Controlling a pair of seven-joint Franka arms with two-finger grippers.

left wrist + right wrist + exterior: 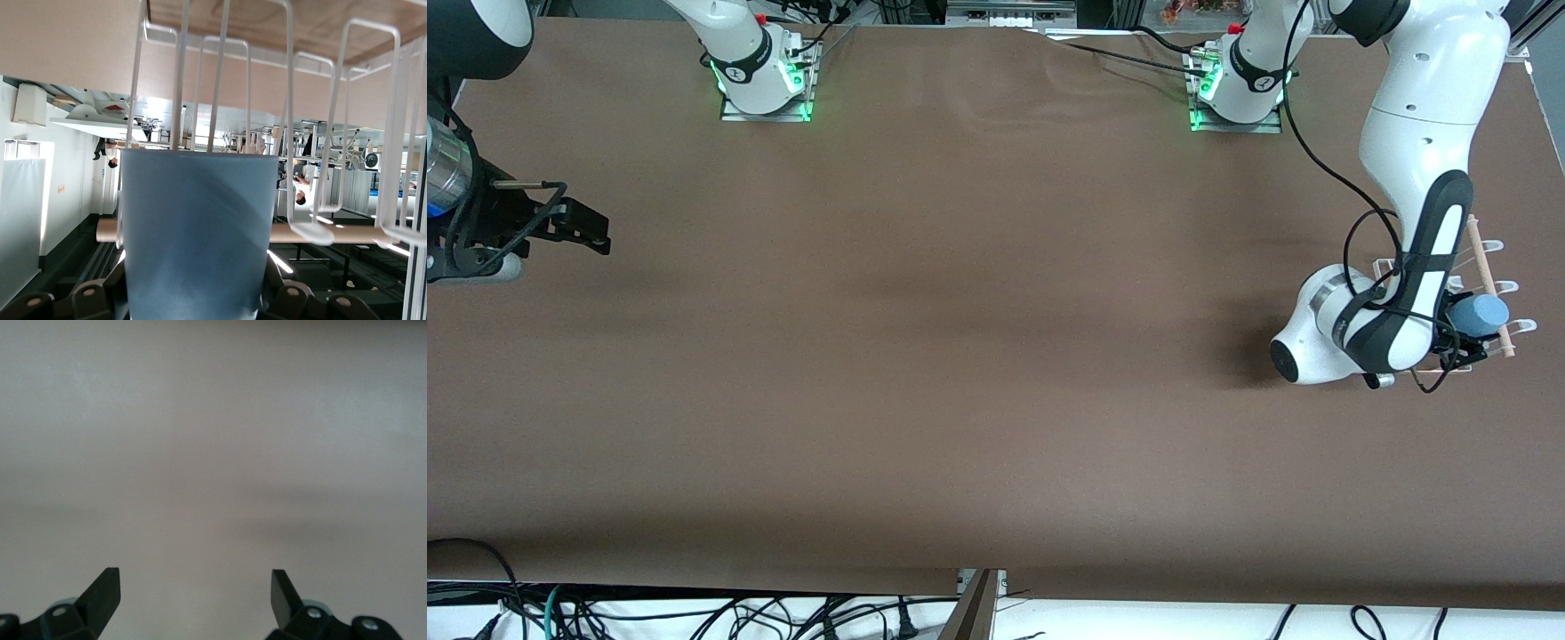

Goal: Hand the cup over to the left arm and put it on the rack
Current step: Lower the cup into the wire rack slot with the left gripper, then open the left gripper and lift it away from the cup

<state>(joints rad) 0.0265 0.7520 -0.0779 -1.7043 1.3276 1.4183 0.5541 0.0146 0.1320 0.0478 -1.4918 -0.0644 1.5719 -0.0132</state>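
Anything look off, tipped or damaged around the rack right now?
Nothing stands out. The left pincer grips the cup at the rack; it is upside down there, among the wire prongs, as placing it would require. The right pincer waits open over bare table. No spill or damage shows.

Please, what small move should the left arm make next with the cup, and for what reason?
Probably lower the cup a little further onto the rack before letting go. The left claw is shut on the cup right at the rack, with wire prongs reaching its rim, but whether it rests there cannot be told. The right claw waits open at its own end of the table.
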